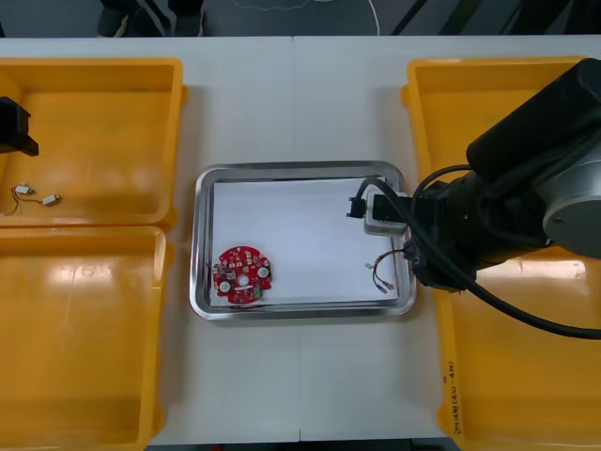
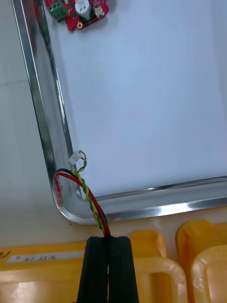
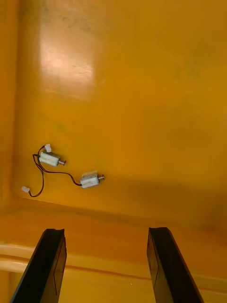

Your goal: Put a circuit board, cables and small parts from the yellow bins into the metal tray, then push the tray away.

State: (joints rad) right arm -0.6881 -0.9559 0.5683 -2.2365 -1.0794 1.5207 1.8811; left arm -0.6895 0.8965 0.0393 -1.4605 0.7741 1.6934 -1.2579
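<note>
Light counter (image 1: pixel 291 103) was plain and matte. A thin seam (image 1: pixel 293 94) ran down its middle from far edge to near edge. Dark floor (image 1: pixel 470 14) lay past the far edge. A white cord (image 1: pixel 375 19) trailed on it near the middle.

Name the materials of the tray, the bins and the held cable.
Metal tray: polished metal, probably steel; mirror-bright rim, matte white inside. Yellow bins: moulded plastic, glossy glare patches. Red and yellow cable, in the right gripper at the tray's corner: plastic-sheathed twisted wires, seemingly. Left gripper hovers over a bin.
</note>
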